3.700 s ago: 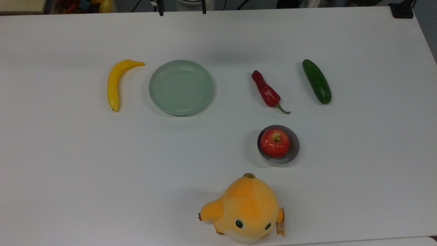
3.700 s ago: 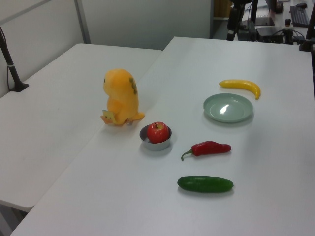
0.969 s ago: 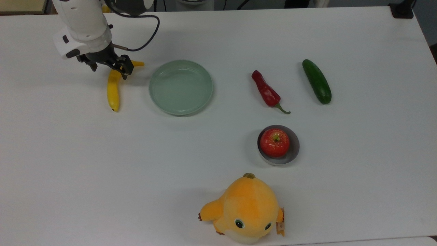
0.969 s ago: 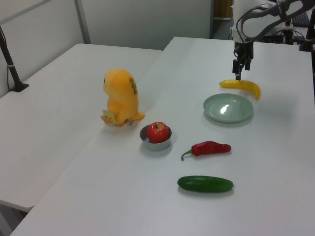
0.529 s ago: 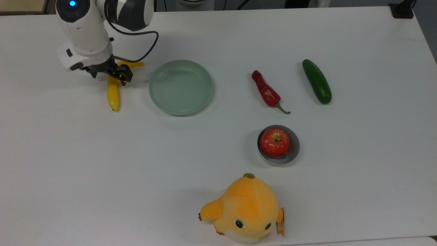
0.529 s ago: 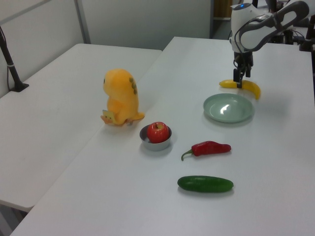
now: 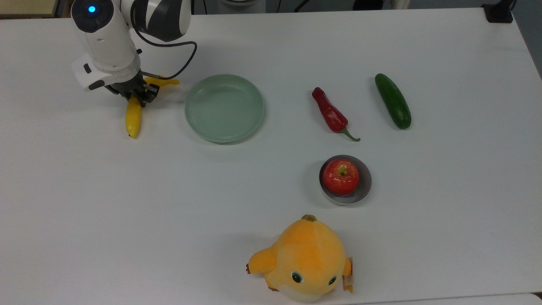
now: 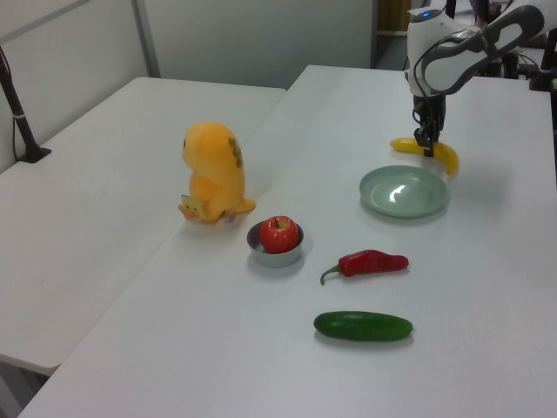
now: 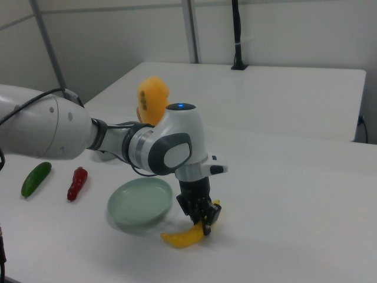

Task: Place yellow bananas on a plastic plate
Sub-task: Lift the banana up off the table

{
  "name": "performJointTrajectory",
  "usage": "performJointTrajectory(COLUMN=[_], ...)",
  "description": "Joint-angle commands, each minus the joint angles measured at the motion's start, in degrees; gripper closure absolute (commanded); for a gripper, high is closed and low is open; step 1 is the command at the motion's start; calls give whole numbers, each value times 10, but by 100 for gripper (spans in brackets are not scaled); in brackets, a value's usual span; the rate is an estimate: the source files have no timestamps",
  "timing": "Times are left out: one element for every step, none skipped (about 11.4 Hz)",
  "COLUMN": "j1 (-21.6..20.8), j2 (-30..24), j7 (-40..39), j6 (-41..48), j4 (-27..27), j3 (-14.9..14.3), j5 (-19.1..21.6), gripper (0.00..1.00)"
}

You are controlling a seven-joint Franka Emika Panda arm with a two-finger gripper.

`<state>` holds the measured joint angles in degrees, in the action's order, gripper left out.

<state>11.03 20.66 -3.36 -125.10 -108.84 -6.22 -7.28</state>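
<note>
A smooth white worktop (image 7: 271, 51) carries everything. The white, rounded arm (image 7: 110, 38) with its grey joint and blue light leans over the top view's upper left. Near the front edge of the top view sits a soft orange-yellow plush toy (image 7: 307, 258) with a fuzzy, rounded body and a small tag at its side.

The round pale green plastic plate (image 7: 224, 108), shallow with a raised rim and a glossy surface, holds nothing. The yellow banana (image 7: 133, 116), curved and smooth with a dark tip, lies on the worktop just beside the plate, on the top view's left of it, not touching the rim. The black tool (image 7: 139, 95) is clenched on the banana near its bend, one finger on each side of the fruit.

The dark green cucumber (image 7: 393, 101) is a plain glossy cylinder with rounded ends. The red chilli pepper (image 7: 331, 112) is wrinkled and tapers to a thin green stalk. A small grey metal bowl (image 7: 364, 188) holds a shiny red apple (image 7: 340, 176) that nearly fills it.

The right view shows the tool (image 9: 204, 219) pressed down onto the banana (image 9: 184, 237), with the plate (image 9: 140, 203) close beside; in the left view the banana (image 8: 442, 153) lies past the plate (image 8: 405, 192).
</note>
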Motion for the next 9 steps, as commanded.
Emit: performJointTrajectory(j1=[0, 1, 1, 0, -5, -8, -19, -29, -37], j2=[-14, -25, -39, -54, -70, -87, -100, -117, -129], j7=[-5, -2, -1, 0, -1, 0, 2, 2, 2], j6=[-11, -7, -5, 2, 26, 38, 56, 79, 101], j4=[-6, -4, -4, -4, -2, -3, -2, -1, 1], j3=[-2, -2, -2, -1, -1, 0, 3, 3, 4], j5=[-5, 0, 4, 5, 9, 10, 12, 27, 50], gripper=[87, 86, 85, 85, 85, 85, 84, 84, 84])
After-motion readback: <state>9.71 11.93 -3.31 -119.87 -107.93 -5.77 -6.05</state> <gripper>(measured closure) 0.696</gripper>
